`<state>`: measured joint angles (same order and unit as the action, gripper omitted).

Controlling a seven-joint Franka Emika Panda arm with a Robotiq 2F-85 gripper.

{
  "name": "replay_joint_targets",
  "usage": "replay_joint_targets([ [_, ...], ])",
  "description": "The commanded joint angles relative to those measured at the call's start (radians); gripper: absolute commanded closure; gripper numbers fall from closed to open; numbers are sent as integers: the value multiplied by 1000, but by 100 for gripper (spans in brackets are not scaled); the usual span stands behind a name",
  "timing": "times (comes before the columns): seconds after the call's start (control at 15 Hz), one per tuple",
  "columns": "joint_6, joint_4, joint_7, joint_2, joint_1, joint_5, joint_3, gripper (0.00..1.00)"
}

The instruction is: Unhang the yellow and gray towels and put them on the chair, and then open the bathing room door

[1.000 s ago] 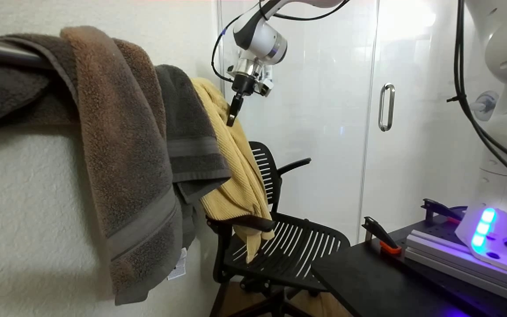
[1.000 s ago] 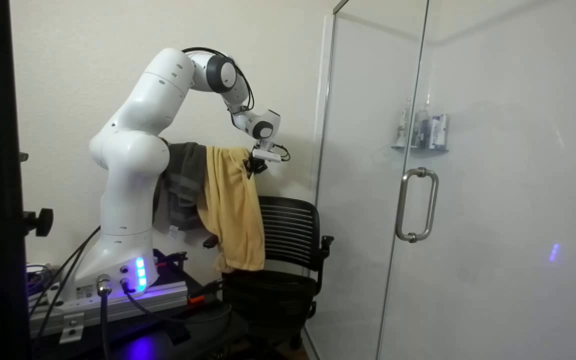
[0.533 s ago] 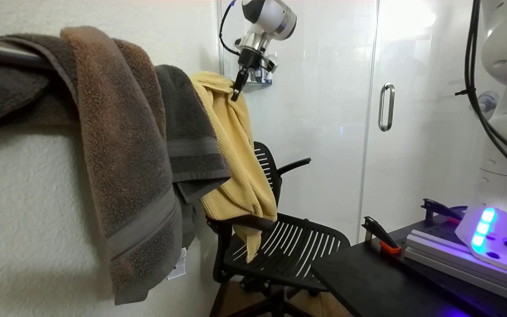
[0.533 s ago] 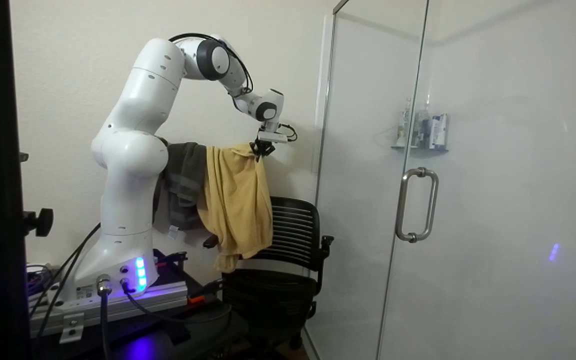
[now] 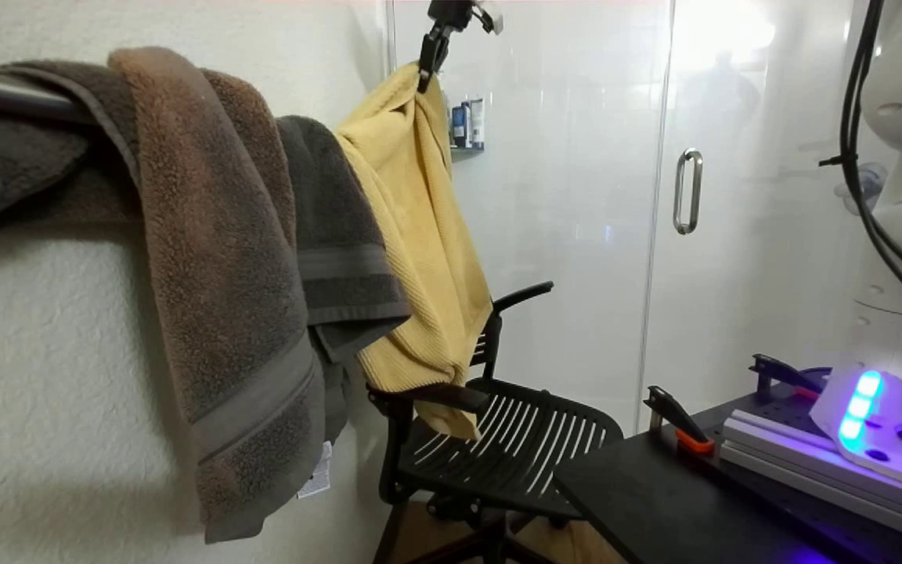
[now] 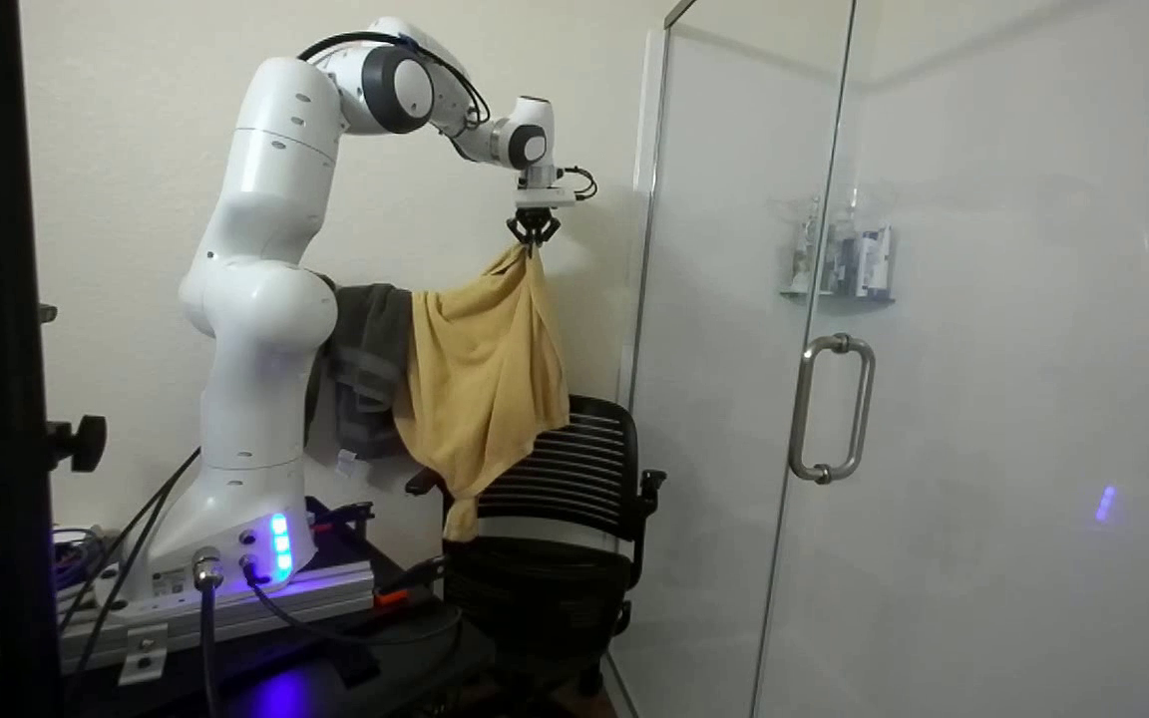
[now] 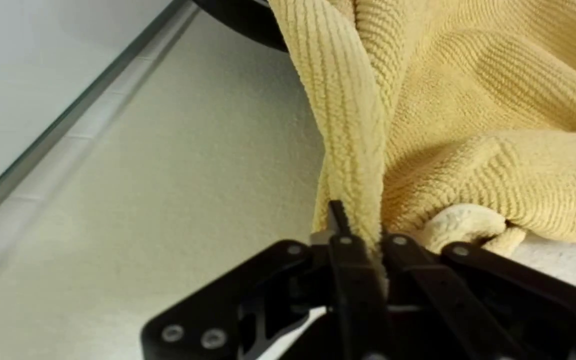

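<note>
My gripper (image 6: 532,245) is shut on a top corner of the yellow towel (image 6: 483,374), which rises to a peak there in both exterior views. Lower down, the yellow towel (image 5: 416,235) drapes over an armrest of the black chair (image 5: 533,439). Between the fingers of my gripper (image 7: 360,232) a folded strip of the yellow towel (image 7: 468,100) is pinched in the wrist view. The gray towel (image 5: 337,211) hangs beside it on the wall side. Behind the chair stands the bathing room door (image 6: 983,399) with its silver handle (image 6: 832,409), looking closed.
A larger brown towel (image 5: 224,258) hangs over a metal bar (image 5: 16,95) along the wall. The black table (image 5: 647,493) with clamps (image 5: 678,415) bears the arm's base. Bottles sit on a shelf (image 6: 839,296) behind the glass. A black post (image 6: 1,329) stands in front.
My gripper has risen, pulling the held corner of the yellow towel upward and away from the gray towel. The towel's free side has lifted off lower down. Gray towel and chair stay put.
</note>
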<state>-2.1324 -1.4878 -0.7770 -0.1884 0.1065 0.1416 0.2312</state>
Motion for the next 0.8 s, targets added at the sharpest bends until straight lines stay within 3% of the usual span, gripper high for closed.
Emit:
replay_joint_targets([
  [0.0,-3,117,121,-7,32,-116,-31,98],
  [0.4,-36,168,381,25,45,-341,-41,98],
  [0.53,112,154,388,0,47,-340,-24,98],
  [0.6,39,150,371,9,42,-316,-15,94],
  [0.73,93,148,378,-1,44,-319,-16,94],
])
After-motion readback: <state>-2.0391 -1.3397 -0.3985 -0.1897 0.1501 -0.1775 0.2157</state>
